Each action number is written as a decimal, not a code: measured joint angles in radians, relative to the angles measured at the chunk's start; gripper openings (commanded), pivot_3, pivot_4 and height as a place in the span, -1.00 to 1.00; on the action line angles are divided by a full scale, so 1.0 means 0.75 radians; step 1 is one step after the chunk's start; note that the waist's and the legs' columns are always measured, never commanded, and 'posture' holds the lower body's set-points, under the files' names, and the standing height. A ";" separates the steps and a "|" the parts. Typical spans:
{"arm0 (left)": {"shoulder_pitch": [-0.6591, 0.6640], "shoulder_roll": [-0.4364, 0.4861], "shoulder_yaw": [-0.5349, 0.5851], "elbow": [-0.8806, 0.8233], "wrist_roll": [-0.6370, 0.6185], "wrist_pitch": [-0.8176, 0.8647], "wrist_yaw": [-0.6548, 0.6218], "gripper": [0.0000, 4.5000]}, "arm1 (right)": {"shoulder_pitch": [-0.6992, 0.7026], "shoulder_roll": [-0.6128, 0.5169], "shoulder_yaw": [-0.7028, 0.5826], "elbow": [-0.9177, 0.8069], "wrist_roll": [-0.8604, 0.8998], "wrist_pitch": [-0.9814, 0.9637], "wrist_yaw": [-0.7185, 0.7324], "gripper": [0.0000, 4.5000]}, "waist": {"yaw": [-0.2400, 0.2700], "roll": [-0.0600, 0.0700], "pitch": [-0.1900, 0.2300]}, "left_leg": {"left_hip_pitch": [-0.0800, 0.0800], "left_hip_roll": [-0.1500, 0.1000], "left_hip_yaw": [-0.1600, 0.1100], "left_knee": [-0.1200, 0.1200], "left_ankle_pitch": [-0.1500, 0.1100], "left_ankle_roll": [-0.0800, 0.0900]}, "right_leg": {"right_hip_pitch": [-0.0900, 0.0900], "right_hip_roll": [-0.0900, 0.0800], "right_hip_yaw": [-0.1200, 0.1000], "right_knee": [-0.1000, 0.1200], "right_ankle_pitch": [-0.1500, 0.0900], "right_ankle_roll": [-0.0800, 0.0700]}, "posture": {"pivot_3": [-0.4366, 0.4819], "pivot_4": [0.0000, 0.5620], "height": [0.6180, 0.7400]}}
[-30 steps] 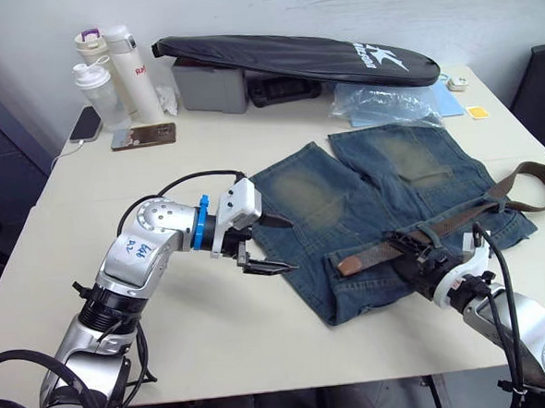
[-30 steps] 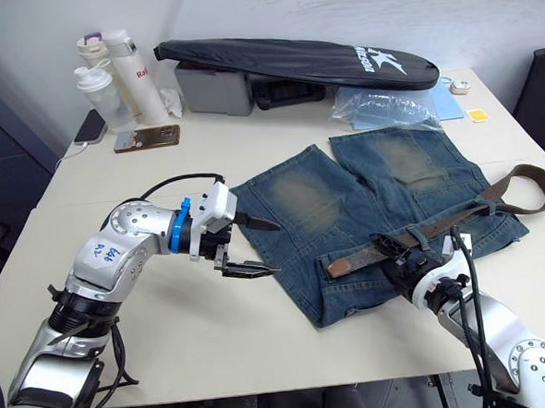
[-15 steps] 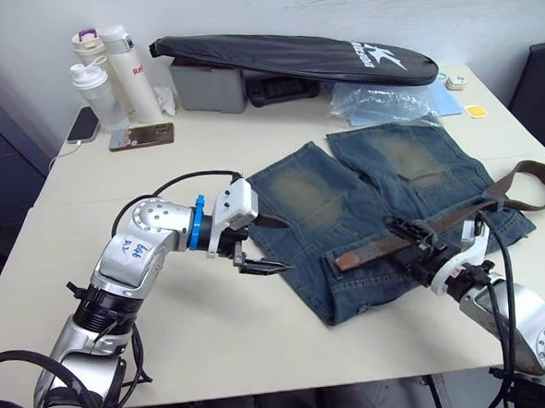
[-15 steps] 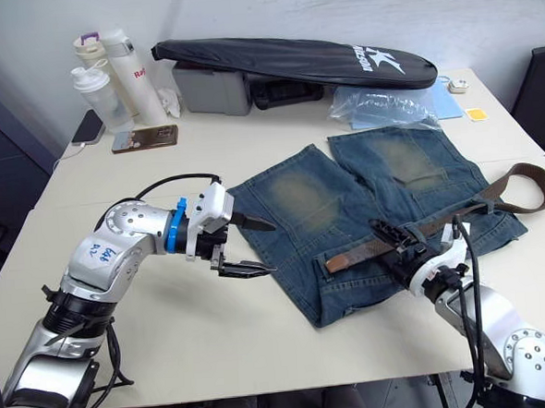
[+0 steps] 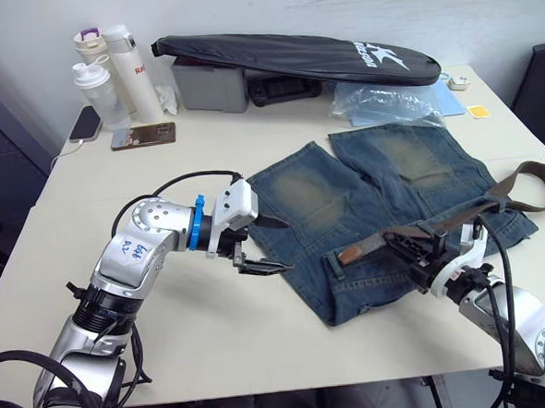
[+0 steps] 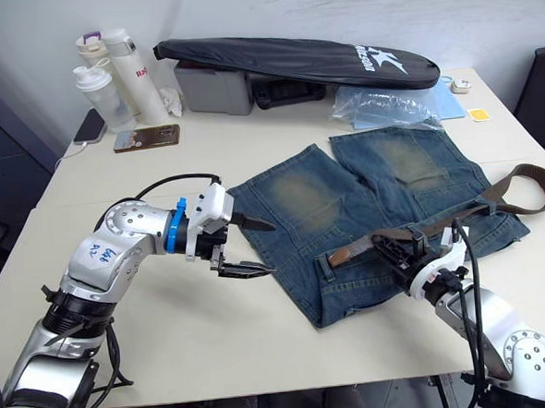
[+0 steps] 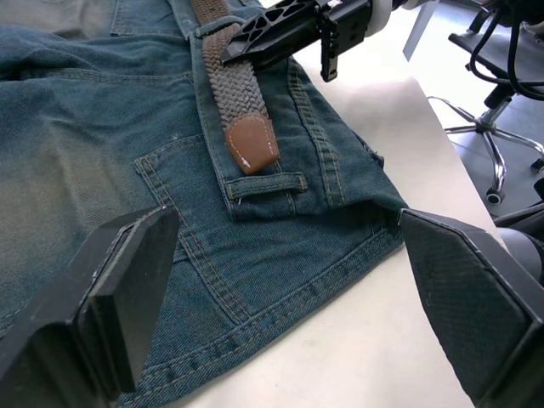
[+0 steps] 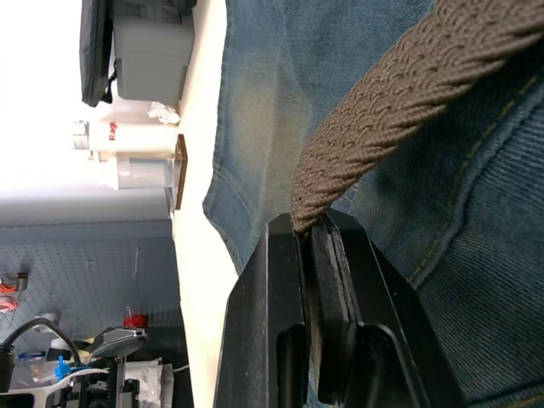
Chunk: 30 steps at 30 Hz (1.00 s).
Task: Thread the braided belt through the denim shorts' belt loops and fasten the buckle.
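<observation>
Clearly the right gripper (image 5: 407,248) pinches the belt (image 7: 231,81) across the shorts (image 5: 383,193) near the table's (image 5: 216,337) front edge, while the left gripper (image 5: 267,242) waits spread, so the leather tip (image 7: 251,144) could snag on the next loop (image 7: 268,186).

One denim shorts (image 5: 383,197), one braided belt (image 5: 458,215) — three bottles (image 5: 107,75), two phones (image 5: 143,135).
</observation>
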 measured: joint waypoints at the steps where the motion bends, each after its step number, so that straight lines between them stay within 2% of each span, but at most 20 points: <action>1: 0.000 0.000 0.000 0.000 0.002 -0.001 0.000 1.00 | -0.001 -0.003 0.000 -0.003 0.000 -0.005 0.007 -1.00 | 0.000 0.000 0.000 | 0.000 0.000 0.000 0.000 0.000 0.000 | 0.000 0.000 0.000 0.000 0.000 0.000 | -0.05 -0.47 1.00; 5: 0.000 0.000 0.000 0.000 0.009 -0.004 -0.001 1.00 | -0.005 -0.038 0.012 -0.034 -0.063 -0.052 0.069 -1.00 | 0.000 0.000 0.000 | 0.000 0.000 0.000 0.000 0.000 0.000 | 0.000 0.000 0.000 -0.003 0.000 0.000 | -0.05 -0.47 1.00; 12: 0.000 -0.008 -0.003 0.002 0.018 -0.009 -0.002 1.00 | 0.052 -0.085 0.162 -0.088 -0.528 -0.068 0.363 -1.00 | 0.002 0.000 0.000 | 0.000 0.000 0.000 -0.001 0.000 0.000 | 0.000 0.000 0.000 -0.003 0.000 0.000 | -0.05 -0.47 1.00; 20: 0.000 -0.032 -0.009 0.012 0.036 -0.026 -0.011 1.00 | 0.096 -0.098 0.186 -0.083 -0.706 -0.057 0.517 -1.00 | 0.003 0.000 0.000 | 0.000 0.000 0.000 -0.001 0.000 0.000 | 0.000 0.000 0.000 -0.004 0.000 0.000 | -0.05 -0.47 1.00; 28: 0.000 -0.044 -0.021 0.015 0.053 -0.002 -0.003 1.00 | 0.062 0.060 0.247 -0.050 -0.792 -0.078 0.590 -1.00 | -0.010 -0.003 0.001 | 0.002 0.001 0.000 -0.002 0.000 0.000 | 0.000 0.002 0.000 -0.003 0.000 0.000 | -0.05 -0.47 1.00; 30: 0.000 -0.021 -0.085 0.022 0.110 0.062 0.021 1.00 | 0.037 0.092 0.262 -0.036 -0.811 -0.081 0.602 -1.00 | -0.025 -0.004 0.000 | 0.003 0.002 0.000 -0.002 0.000 0.000 | 0.000 0.002 0.001 -0.002 0.000 0.000 | -0.05 -0.47 1.00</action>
